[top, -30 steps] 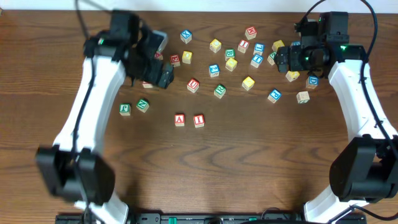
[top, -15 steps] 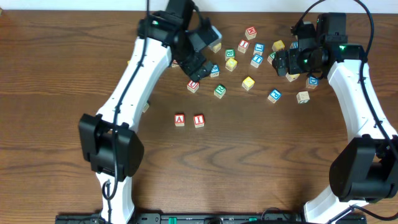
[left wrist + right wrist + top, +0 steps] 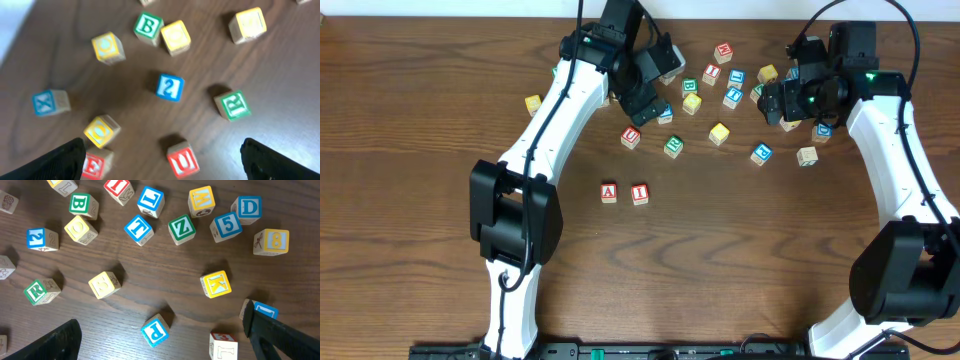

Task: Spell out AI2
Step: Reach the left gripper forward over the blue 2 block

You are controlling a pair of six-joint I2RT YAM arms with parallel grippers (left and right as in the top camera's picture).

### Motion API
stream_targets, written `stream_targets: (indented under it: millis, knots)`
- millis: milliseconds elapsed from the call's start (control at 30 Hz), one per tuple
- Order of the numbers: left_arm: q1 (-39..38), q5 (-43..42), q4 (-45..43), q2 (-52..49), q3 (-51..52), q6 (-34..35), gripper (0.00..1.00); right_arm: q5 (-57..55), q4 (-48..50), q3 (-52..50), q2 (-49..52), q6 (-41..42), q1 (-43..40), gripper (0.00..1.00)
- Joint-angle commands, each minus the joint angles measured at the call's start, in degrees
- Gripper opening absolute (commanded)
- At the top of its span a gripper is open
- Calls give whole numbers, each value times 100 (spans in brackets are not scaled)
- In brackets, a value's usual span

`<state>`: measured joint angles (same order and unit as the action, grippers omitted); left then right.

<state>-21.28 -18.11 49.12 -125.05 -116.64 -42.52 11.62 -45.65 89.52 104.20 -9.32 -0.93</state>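
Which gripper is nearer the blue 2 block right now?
Left. The left gripper hovers high above the blue 2 block; the right gripper is well away, off to its right.

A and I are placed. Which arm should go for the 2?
Left. The left gripper hangs open over the 2, which lies mid-view between its fingers; in the right wrist view the 2 sits far off at the edge.

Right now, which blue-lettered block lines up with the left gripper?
The 2 block, centred ahead of the open left gripper in its wrist view; the other blue block sits far off to one side.
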Motion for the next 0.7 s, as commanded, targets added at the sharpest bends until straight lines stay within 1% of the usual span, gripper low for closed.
stream_targets:
  millis: [0, 333, 667]
  knots:
    - [2, -33, -140, -144, -146, -278, 98, 57, -20, 133, -87, -63, 26, 99]
    - [-76, -70, -302, -931, -146, -402, 98, 55, 109, 131, -87, -63, 26, 99]
    - [-293, -79, -811, -1034, -146, -549, 98, 55, 127, 131, -87, -66, 26, 99]
